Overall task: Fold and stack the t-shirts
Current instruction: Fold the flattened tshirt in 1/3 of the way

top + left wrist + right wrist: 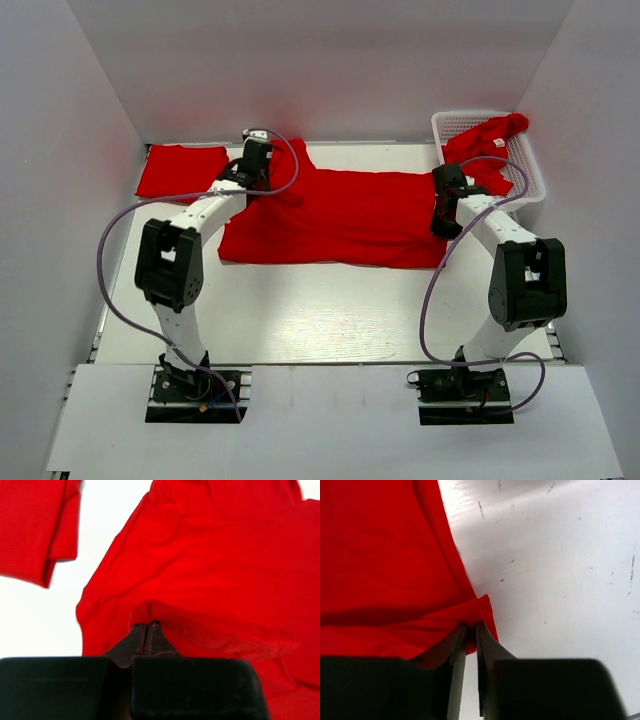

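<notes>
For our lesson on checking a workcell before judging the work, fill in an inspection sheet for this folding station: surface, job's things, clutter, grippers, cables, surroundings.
Surface: white table, faint scuffs in the right wrist view.
Job's things: spread t-shirt lying mid-table; folded t-shirt at the far left; crumpled t-shirt in the basket, partly over its rim.
Clutter: white lattice basket at the far right corner; nothing else seen.
Grippers: left gripper, fingers shut on a pinched fold of the spread t-shirt; right gripper, shut on its edge.
Cables: purple cables, one looping beside each arm.
Surroundings: plain white walls on three sides.
</notes>
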Motion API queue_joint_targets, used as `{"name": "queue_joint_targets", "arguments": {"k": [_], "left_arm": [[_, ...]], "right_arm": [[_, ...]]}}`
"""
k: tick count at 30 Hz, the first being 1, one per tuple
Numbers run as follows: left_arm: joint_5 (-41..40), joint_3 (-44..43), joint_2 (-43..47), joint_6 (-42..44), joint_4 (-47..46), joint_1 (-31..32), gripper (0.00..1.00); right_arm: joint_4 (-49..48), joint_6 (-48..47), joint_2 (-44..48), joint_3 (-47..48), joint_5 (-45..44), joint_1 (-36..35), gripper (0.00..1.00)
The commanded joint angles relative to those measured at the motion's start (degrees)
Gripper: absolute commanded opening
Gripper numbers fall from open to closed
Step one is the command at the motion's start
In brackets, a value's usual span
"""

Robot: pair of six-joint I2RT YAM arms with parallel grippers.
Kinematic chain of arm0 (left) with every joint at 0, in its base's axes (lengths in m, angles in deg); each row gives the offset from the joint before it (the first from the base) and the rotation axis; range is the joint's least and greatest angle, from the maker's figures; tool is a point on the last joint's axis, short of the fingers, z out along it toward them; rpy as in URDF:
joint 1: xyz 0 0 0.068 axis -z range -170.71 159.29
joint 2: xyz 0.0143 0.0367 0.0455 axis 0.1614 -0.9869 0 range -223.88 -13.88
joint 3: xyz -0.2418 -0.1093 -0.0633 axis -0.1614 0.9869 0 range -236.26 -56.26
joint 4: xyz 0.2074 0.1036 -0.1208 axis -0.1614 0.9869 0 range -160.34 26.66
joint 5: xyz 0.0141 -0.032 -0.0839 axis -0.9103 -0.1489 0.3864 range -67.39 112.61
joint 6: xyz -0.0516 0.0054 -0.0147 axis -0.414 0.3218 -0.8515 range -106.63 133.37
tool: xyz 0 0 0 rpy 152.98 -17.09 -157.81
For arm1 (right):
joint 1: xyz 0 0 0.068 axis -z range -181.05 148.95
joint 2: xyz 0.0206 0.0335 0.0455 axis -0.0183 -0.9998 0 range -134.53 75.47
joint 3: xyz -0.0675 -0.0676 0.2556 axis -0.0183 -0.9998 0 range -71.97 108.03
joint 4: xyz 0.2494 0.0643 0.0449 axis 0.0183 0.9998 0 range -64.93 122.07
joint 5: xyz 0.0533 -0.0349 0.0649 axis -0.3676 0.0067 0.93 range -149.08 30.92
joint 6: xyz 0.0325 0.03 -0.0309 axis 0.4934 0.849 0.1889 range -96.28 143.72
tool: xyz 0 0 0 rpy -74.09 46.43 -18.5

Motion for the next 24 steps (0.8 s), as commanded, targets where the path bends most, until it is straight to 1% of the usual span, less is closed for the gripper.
{"name": "queue_joint_targets", "arguments": {"k": [1,3,4,5,6,7,8,10,11,13,15,16,19,22,23,24], "left_arm": [[0.37,-5.01,-3.06,-0.82,0.58,-1.31,0.00],[0.98,-6.69,-4.57,-2.14,1.81,-1.92,0.01],[1.60,-8.26,-5.19,-2.14,3.12,-1.93,0.32],[1.60,-9.06,-5.71,-2.93,4.00,-2.45,0.50],[1.60,-9.85,-6.33,-2.94,4.62,-2.45,0.63],[2.12,-10.91,-6.34,-2.94,5.15,-2.45,0.93],[2.13,-11.53,-6.34,-2.94,5.16,-2.45,1.00],[2.13,-13.81,-6.34,-2.41,6.90,-2.45,1.00],[1.61,-14.69,-6.34,-2.41,7.70,-2.45,1.00],[1.60,-15.84,-5.55,-2.41,10.06,-2.98,1.00],[1.60,-16.45,-4.41,-2.41,11.21,-2.98,1.00],[1.60,-15.67,-2.66,-2.41,12.26,-2.98,1.00],[2.21,-12.25,0.77,-3.64,14.55,-2.98,1.00],[3.88,-5.66,6.48,-6.18,15.70,-2.98,1.00],[5.89,-1.21,7.80,-6.71,15.70,-2.98,1.00],[7.04,1.19,10.43,-7.32,15.70,-2.98,1.00]], "right_arm": [[-2.96,-2.15,-0.56,2.09,0.67,-0.02,0.20],[-2.96,-2.68,-0.65,2.44,0.32,-0.19,0.25],[-2.79,-2.94,-0.74,2.62,0.41,-0.02,0.39],[-2.52,-3.03,-0.65,2.53,0.32,-0.01,0.42],[-2.52,-3.30,-0.57,2.53,0.32,-0.19,0.42],[-2.44,-3.30,-0.30,2.62,1.02,-0.19,0.42],[-2.17,-3.39,0.22,2.62,1.11,-0.19,0.43],[-2.17,-4.09,1.19,2.71,3.29,-0.28,0.52],[-2.00,-4.35,1.37,2.79,3.39,-0.19,0.52],[-1.65,-4.88,2.07,2.62,6.03,-0.37,0.62],[-1.47,-5.06,2.42,2.27,8.39,-0.37,0.79],[-1.29,-5.93,3.12,2.09,9.10,-0.45,0.90],[-0.94,-6.29,4.27,0.60,11.04,-0.63,0.90],[-1.29,-6.11,6.46,-1.33,12.44,-1.33,0.90],[-1.64,-6.11,6.99,-1.77,13.14,-1.51,0.90],[-2.86,-6.37,8.04,-2.21,13.67,-1.86,0.90]]}}
